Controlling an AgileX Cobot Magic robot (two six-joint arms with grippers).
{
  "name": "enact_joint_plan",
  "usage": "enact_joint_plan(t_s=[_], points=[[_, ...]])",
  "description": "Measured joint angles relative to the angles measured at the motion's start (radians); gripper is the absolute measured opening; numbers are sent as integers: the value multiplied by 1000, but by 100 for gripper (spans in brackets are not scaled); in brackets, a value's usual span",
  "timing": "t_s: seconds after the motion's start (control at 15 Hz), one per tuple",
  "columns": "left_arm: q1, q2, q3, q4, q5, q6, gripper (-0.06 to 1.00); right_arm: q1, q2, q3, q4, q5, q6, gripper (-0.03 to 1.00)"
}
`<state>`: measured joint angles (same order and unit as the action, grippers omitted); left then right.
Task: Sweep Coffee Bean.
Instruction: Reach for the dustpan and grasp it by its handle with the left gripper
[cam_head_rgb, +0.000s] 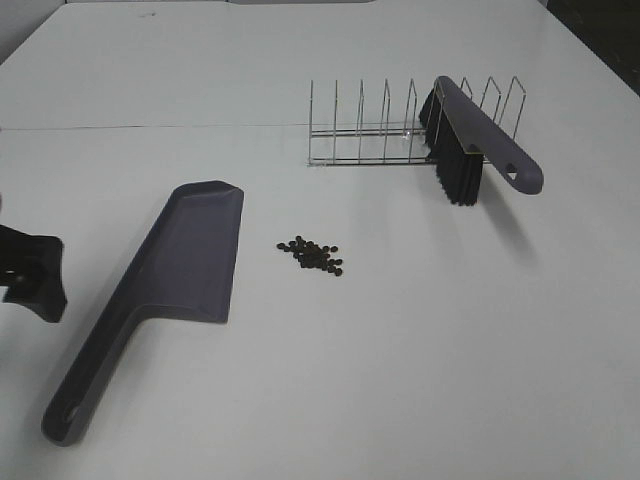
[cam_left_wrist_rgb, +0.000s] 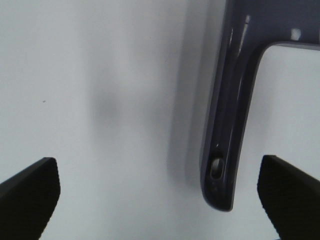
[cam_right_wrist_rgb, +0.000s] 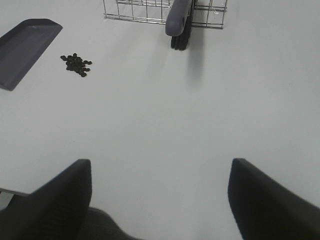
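The coffee beans (cam_head_rgb: 312, 255) lie in a small loose cluster on the white table, just right of the grey-purple dustpan (cam_head_rgb: 190, 260); they also show in the right wrist view (cam_right_wrist_rgb: 76, 63). The dustpan lies flat, its handle (cam_left_wrist_rgb: 225, 125) pointing toward the front left. A matching brush (cam_head_rgb: 480, 140) with black bristles leans in a wire rack (cam_head_rgb: 370, 135). My left gripper (cam_left_wrist_rgb: 160, 200) is open and empty over the table, with the handle's end between its fingers; it shows at the left edge of the high view (cam_head_rgb: 30, 275). My right gripper (cam_right_wrist_rgb: 160, 200) is open and empty, well back from the beans.
The brush (cam_right_wrist_rgb: 180, 20) and rack (cam_right_wrist_rgb: 150, 12) stand at the far side in the right wrist view, with the dustpan's mouth (cam_right_wrist_rgb: 25, 47) beside the beans. The white table (cam_head_rgb: 400, 380) spreads around them. A dark edge shows at the far right corner (cam_head_rgb: 600, 30).
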<state>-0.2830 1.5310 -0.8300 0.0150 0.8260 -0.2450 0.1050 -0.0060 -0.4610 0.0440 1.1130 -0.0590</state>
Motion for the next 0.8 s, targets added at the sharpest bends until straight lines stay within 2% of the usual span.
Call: enact_joint_plan(t_s=[0.33, 0.53, 0.8], points=[[-86, 297, -153, 1, -25, 10, 99, 0, 0, 0, 0, 0, 0, 63], [-91, 432, -247, 0, -27, 20, 99, 0, 0, 0, 0, 0, 0, 63], [-91, 499, -279, -15, -39, 55, 94, 0, 0, 0, 0, 0, 0, 63]])
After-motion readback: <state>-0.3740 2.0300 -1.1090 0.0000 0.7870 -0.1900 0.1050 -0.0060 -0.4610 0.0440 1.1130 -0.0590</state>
